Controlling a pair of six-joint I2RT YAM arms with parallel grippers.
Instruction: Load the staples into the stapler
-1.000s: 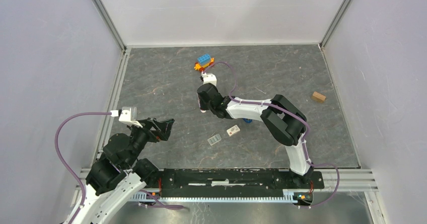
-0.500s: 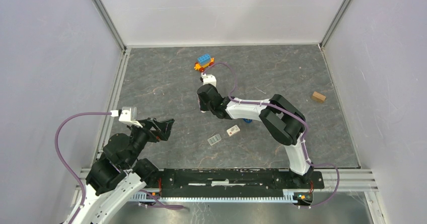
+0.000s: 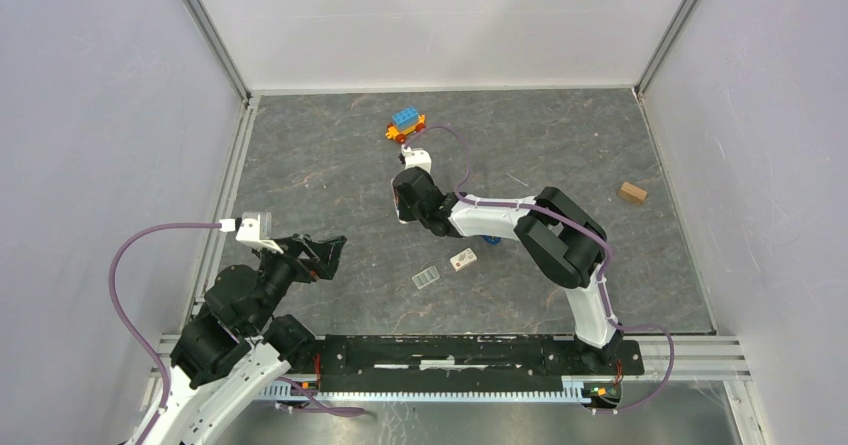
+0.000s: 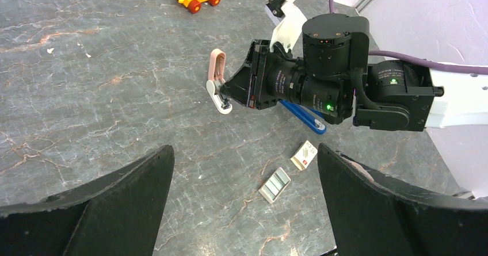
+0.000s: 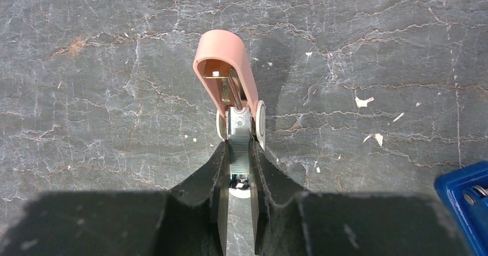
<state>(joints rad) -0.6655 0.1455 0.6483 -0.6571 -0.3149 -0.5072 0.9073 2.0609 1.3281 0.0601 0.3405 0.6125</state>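
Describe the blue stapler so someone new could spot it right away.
Start at the right arm stretched across the middle of the grey table. The blue stapler lies under its wrist. It is a slim dark-blue bar, unlike the pink-topped stapler at the right gripper's fingertips.

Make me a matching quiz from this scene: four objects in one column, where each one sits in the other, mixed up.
Objects:
1. pink stapler
2. blue stapler
3. toy car
4. wooden block

Places:
a. far end of the table
b. at the tips of the right jaws
c. near the right wall
d. on the table, partly under the right arm

Pairs: 1-b, 2-d, 3-a, 4-c
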